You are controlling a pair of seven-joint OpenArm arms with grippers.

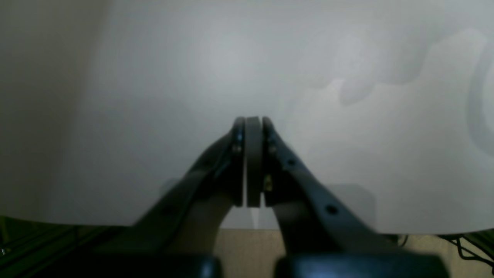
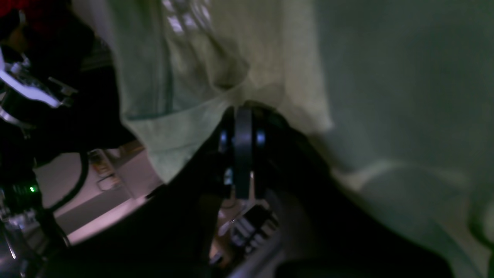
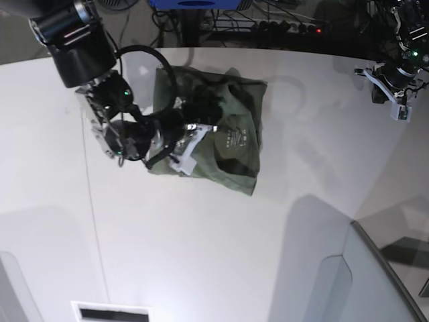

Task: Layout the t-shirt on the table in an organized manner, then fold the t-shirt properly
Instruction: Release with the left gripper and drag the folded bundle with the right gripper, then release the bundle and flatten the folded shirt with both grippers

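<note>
The olive-green t-shirt (image 3: 228, 144) lies bunched in a rough rectangle on the white table (image 3: 221, 241), left of centre, with its white neck label (image 3: 234, 139) showing. My right gripper (image 2: 241, 112) reaches into the shirt's upper left part, its jaws shut with green fabric (image 2: 185, 88) pinched at the tips. In the base view that arm (image 3: 134, 134) comes in from the left. My left gripper (image 1: 253, 123) is shut and empty above bare table (image 1: 193, 69), far right of the shirt.
A grey angled panel (image 3: 375, 282) stands at the bottom right of the base view. A thin dark seam (image 3: 90, 201) runs down the table's left side. Cables and equipment (image 3: 268, 20) lie beyond the far edge. The left arm (image 3: 395, 80) hangs over the far right corner.
</note>
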